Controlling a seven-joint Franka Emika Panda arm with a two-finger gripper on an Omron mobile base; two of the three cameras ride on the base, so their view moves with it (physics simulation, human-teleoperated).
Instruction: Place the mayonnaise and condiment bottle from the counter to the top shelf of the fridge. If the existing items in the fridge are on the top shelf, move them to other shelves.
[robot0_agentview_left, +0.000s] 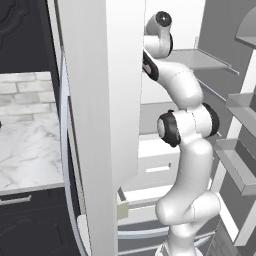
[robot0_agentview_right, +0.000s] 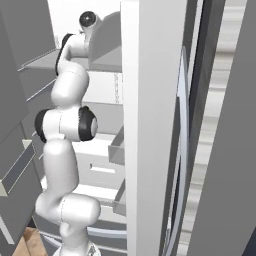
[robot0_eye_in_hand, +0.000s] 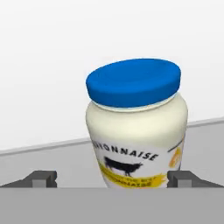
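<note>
The mayonnaise (robot0_eye_in_hand: 135, 127), a cream-white jar with a blue lid and a yellow mark on its label, stands upright on a grey shelf (robot0_eye_in_hand: 52, 157) against the fridge's white back wall. My gripper (robot0_eye_in_hand: 113, 180) is open, and the jar sits between its fingertips (robot0_eye_in_hand: 43, 178), close to the right one. In the base views my arm reaches up into the fridge (robot0_agentview_left: 100, 100) at the level of the top shelf (robot0_agentview_left: 200, 59) (robot0_agentview_right: 42, 61). The condiment bottle is out of view.
The fridge's open door stands edge-on close beside the arm (robot0_agentview_right: 150, 125). Door bins (robot0_agentview_left: 240, 165) hang at the right. A white drawer (robot0_agentview_left: 155, 167) sits below the shelves. The marble counter (robot0_agentview_left: 25, 145) lies to the left, beyond the door.
</note>
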